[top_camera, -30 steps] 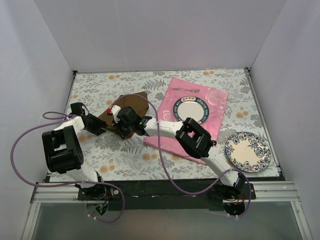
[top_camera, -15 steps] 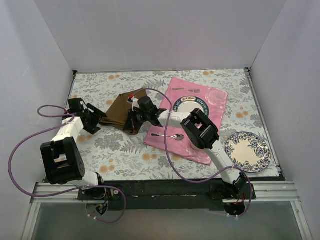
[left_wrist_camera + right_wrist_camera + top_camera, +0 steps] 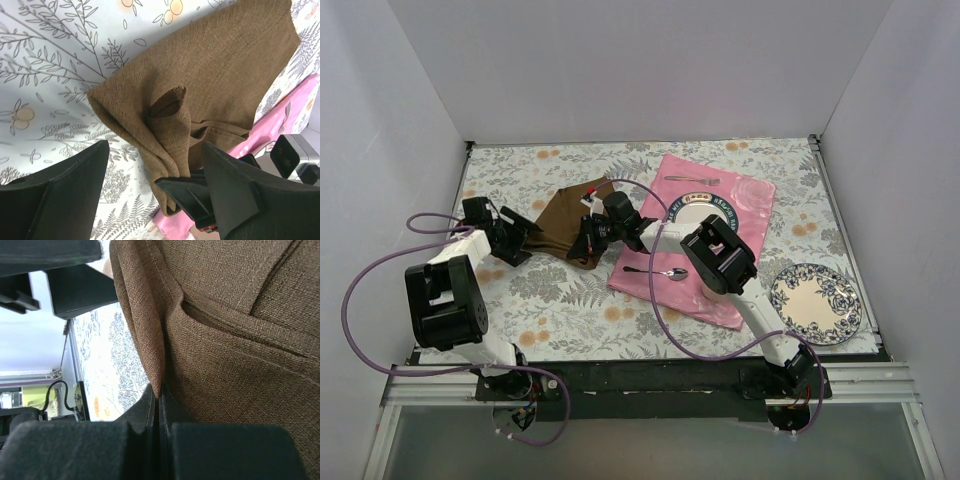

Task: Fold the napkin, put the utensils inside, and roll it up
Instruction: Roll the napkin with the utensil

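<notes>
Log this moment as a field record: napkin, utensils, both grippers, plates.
napkin: brown, bunched, left of the pink mat
right gripper: shut on a napkin fold
left gripper: open, at the napkin's left end
spoon: on the mat, near side
fork: on the mat, far edge
ringed plate: on the mat
floral plate: on the table, right

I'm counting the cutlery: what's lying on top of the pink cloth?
A spoon, a fork and a plate lie on the pink cloth. Anything beneath the plate or right arm is hidden.
</notes>
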You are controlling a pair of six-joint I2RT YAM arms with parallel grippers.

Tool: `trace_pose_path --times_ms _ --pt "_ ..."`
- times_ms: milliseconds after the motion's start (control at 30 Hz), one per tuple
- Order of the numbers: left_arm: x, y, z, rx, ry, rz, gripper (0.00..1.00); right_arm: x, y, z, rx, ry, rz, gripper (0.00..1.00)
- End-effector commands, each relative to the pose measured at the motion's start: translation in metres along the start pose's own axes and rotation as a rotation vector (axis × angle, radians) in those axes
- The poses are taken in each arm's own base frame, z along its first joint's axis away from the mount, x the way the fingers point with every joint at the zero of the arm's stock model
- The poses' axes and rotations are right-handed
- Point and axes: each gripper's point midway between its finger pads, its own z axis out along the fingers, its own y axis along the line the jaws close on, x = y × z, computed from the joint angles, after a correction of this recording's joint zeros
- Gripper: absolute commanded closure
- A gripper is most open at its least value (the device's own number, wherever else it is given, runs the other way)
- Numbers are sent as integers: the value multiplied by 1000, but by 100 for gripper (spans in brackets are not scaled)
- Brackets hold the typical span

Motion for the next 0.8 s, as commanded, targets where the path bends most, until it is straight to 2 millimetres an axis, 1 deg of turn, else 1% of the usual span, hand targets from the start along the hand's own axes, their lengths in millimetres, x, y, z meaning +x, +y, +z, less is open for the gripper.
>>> trace_pose_path --times_ms 0,100,167,233,300,333,400,433,467,500,533,567,600,633,667,700,733,767 --pt "2 2 11 -3 9 -10 27 -5 4 0 -41 -8 -2 99" --pt "1 9 14 -40 8 -22 28 -5 2 1 -32 -1 -10 99" --pt "3 9 15 -39 19 -30 28 -4 1 0 -28 2 -12 99" --pt "1 9 20 -48 24 -32 31 -5 0 0 -29 0 -17 99" --pt "-3 9 23 -58 23 -21 38 -4 -2 1 -20 6 -26 99" --pt "-8 6 25 -58 13 -12 47 -4 -2 1 -16 9 -31 99" --pt "-13 5 25 -62 1 4 55 -4 -5 0 -8 13 -45 99" --pt "-17 2 24 -62 -6 10 64 -4 -6 0 0 17 -49 99" --pt "-17 1 24 -64 -5 17 70 -3 -8 1 4 22 -75 99" --pt "-18 1 24 -66 -5 26 74 -3 -10 1 20 32 -79 99" --pt "-20 0 24 -71 -6 28 82 -4 -11 0 29 35 -94 99" --pt "-21 2 25 -82 -5 35 87 -4 -13 0 35 39 -109 99" --pt "-22 3 25 -89 -5 49 90 -9 -11 0 39 37 -163 99" --pt "-21 3 26 -91 0 54 97 -6 -13 0 53 58 -169 99" --pt "-21 4 26 -96 3 58 100 -7 -14 -1 58 68 -186 99" --pt "-21 4 27 -98 11 64 100 -16 -7 -1 48 65 -257 99" --pt "-19 5 27 -97 22 62 100 -10 -9 -2 65 98 -257 99" --pt "-17 5 28 -97 33 60 100 -13 -9 -2 81 96 -286 99"
